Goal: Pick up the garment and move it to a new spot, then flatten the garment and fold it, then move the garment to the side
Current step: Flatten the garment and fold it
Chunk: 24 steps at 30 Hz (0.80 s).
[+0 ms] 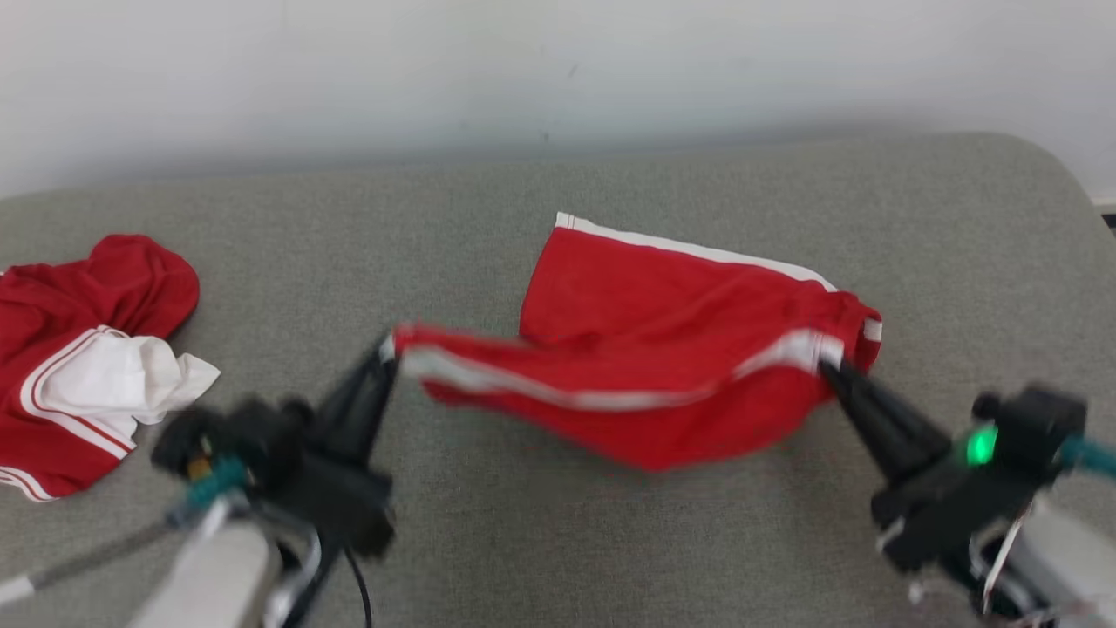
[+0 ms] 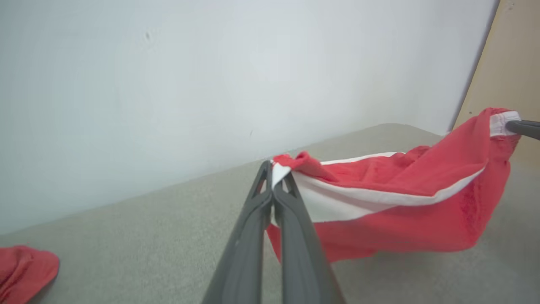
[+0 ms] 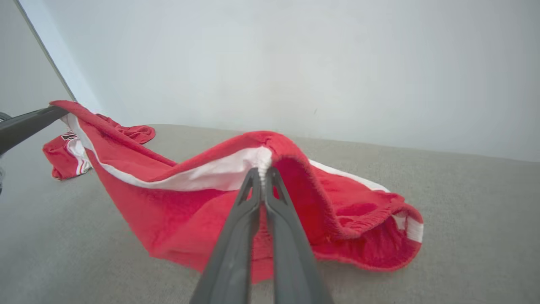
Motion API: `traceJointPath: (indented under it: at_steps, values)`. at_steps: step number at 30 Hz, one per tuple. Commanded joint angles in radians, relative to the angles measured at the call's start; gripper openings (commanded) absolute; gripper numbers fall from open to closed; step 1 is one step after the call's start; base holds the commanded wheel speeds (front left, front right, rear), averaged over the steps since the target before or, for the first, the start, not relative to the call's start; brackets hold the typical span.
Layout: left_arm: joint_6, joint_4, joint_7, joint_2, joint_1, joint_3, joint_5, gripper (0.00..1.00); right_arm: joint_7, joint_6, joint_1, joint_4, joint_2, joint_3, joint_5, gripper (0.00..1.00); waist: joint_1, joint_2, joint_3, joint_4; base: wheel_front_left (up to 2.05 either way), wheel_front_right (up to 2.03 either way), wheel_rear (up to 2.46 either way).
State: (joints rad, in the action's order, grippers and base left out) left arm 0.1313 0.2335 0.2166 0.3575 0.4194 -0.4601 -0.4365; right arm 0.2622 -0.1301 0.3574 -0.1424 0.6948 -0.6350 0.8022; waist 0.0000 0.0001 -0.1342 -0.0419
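- Garment: one pair of red shorts with white stripes, middle of the grey surface.
- Near edge is lifted and the far part lies flat on the surface.
- Shirt: one, red and white, crumpled at the left edge, well apart from the garment.
- Grippers: two, both near side.
- Left gripper: fingers pressed together, pinching the white band at the garment's left corner.
- Right gripper: fingers pressed together, pinching the white band at the garment's right corner.
- Band hangs strung between the two tips, sagging in the middle, with red cloth drooping below it.
- Wall: one, plain white, far side.
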Motion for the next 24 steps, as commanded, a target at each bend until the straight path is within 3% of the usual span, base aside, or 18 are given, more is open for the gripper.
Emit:
traceJointPath:
  at_steps: [1, 7, 11, 20, 24]
  values:
    - [-0.002, -0.007, -0.009, 0.014, 0.039, -0.005, -0.025, 0.0, -0.004, -0.002, 0.038, 0.009, 0.014, -0.01, 0.014, 0.0, 0.0, -0.0001, -0.03, -0.009, 0.0, 0.0, 0.0]
    - [-0.002, -0.024, -0.087, 0.101, 0.381, -0.078, -0.127, 0.0, -0.054, -0.002, 0.341, 0.049, 0.088, -0.071, 0.194, 0.0, 0.0, -0.0001, -0.13, -0.017, 0.0, 0.0, 0.0]
    - [-0.002, 0.031, -0.119, 0.122, 0.622, -0.117, -0.22, 0.0, -0.098, -0.002, 0.552, 0.031, 0.13, -0.096, 0.276, 0.0, 0.0, -0.0001, -0.213, -0.012, 0.0, 0.0, 0.0]
    - [-0.002, 0.231, -0.184, 0.148, 1.103, -0.208, -0.35, 0.0, -0.259, -0.002, 1.003, -0.106, 0.08, -0.112, 0.505, 0.0, 0.0, -0.0001, -0.376, -0.036, 0.0, 0.0, 0.0]
    - [-0.002, 0.313, -0.17, 0.14, 1.255, -0.23, -0.389, 0.0, -0.299, -0.002, 1.15, -0.173, 0.059, -0.133, 0.524, 0.0, 0.0, -0.0001, -0.418, -0.043, 0.0, 0.0, 0.0]
